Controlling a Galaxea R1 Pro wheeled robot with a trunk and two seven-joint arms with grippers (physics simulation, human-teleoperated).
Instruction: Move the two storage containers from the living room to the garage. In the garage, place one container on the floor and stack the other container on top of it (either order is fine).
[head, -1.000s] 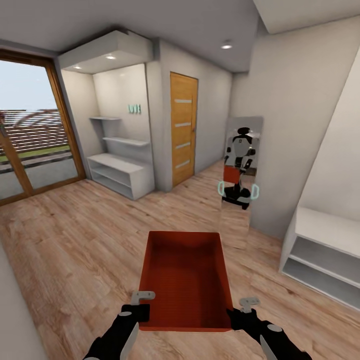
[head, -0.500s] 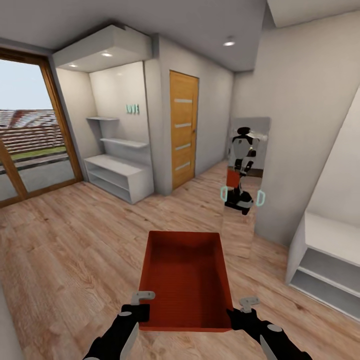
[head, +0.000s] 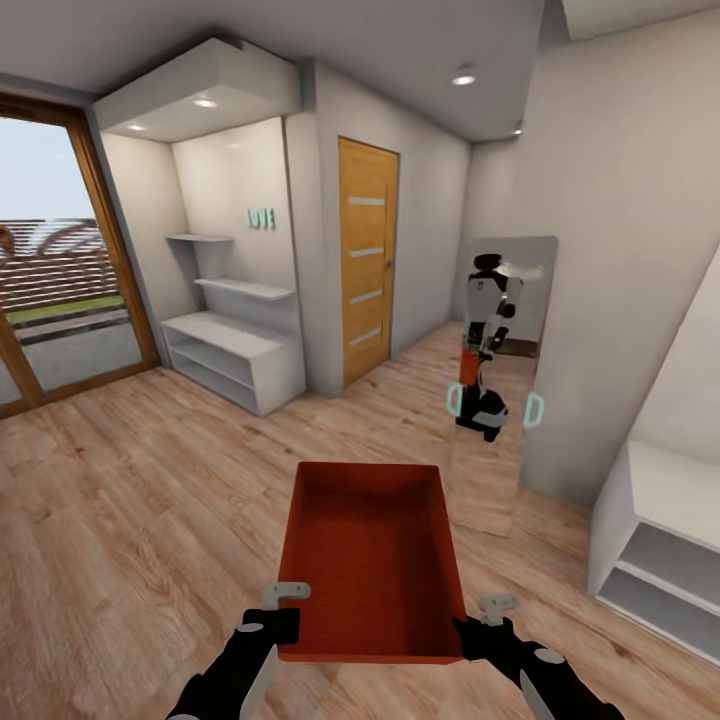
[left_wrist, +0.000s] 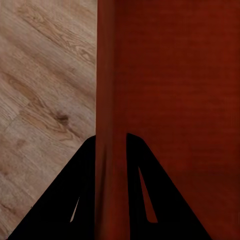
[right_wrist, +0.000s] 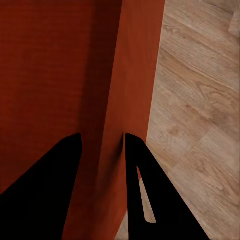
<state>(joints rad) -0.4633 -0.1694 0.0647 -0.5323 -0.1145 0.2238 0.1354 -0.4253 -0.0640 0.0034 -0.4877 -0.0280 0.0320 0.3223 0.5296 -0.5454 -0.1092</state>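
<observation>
Both pincers (head: 283, 612) (head: 478, 625) on storage container (head: 372, 560), long axis pointing forward

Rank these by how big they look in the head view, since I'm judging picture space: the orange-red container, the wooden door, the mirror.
1. storage container, largest, though it is nearest the camera.
2. mirror.
3. wooden door, smallest.

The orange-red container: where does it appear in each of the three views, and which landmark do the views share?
Head view: storage container low in the centre, held by both grippers.
Left wrist view: its wall runs between the left gripper fingers.
Right wrist view: its wall between the right gripper fingers.
Shared landmark: wood-plank floor.
</observation>
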